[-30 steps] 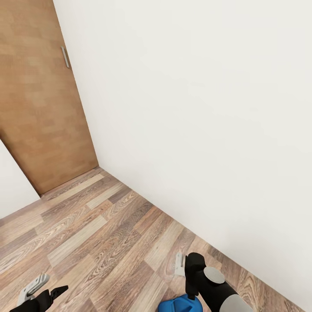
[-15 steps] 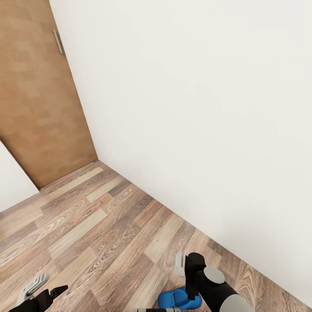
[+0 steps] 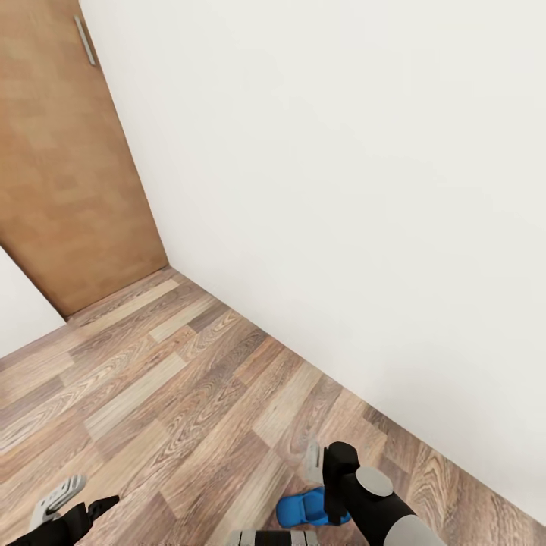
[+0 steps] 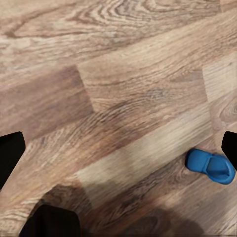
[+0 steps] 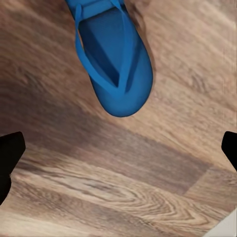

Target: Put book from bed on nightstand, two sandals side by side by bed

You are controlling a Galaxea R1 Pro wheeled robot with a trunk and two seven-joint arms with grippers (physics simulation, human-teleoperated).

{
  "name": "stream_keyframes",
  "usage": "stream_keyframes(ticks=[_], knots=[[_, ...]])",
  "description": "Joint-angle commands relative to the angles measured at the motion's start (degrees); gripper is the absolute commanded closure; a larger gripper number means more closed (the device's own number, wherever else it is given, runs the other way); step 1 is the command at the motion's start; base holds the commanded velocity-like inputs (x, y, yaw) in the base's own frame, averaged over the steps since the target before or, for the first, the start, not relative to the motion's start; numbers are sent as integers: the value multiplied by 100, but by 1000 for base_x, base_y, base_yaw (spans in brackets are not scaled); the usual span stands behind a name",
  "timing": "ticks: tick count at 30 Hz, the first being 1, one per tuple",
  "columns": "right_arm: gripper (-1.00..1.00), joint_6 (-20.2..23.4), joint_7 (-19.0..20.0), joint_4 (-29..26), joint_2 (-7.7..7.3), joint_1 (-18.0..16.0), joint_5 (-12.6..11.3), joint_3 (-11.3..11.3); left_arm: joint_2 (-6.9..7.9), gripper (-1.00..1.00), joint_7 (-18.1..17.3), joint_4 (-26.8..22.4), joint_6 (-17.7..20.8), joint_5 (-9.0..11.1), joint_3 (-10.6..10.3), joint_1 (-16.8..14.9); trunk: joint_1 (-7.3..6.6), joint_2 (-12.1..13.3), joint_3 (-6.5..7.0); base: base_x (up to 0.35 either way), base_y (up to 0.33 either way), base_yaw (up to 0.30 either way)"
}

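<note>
On wood-plank floor (image 3: 152,394) — blue sandal (image 3: 302,508) near white wall (image 3: 341,189).

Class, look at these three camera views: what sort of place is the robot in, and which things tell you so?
Probably a corner of a room in a home: a wood-plank floor meets a plain white wall, with a wooden door at the left and a blue sandal lying on the floor.

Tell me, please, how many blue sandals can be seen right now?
1. A single blue sandal lies on the wood floor beside the right arm, near the white wall. The second sandal may be hidden or out of frame.
</note>
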Motion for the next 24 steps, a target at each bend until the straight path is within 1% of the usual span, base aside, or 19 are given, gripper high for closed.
stream_keyframes(ticks=[1, 4, 19, 23, 24], knots=[[-100, 14, 39, -7, -1, -4, 37, 12, -1, -100, -34, -16, 52, -19, 7, 0, 2, -3, -27, 0, 0, 0], [-100, 9, 37, -8, -2, -3, 32, 8, 1, -100, -54, -45, 136, -19, 7, 0, 9, -7, -93, 0, 0, 0], [-100, -4, 21, -4, -3, -4, 3, -14, -3, -100, -125, -103, 192, -19, -12, 0, 9, -7, -93, 0, 0, 0], [-100, -62, 20, -3, -3, -5, -2, -15, 0, -100, -266, -240, 209, -19, -49, 0, 9, -7, -93, 0, 0, 0], [-100, -117, 19, -2, -3, -5, -3, -17, -2, -100, -401, -329, 230, -21, -63, 0, 9, -7, -93, 0, 0, 0]])
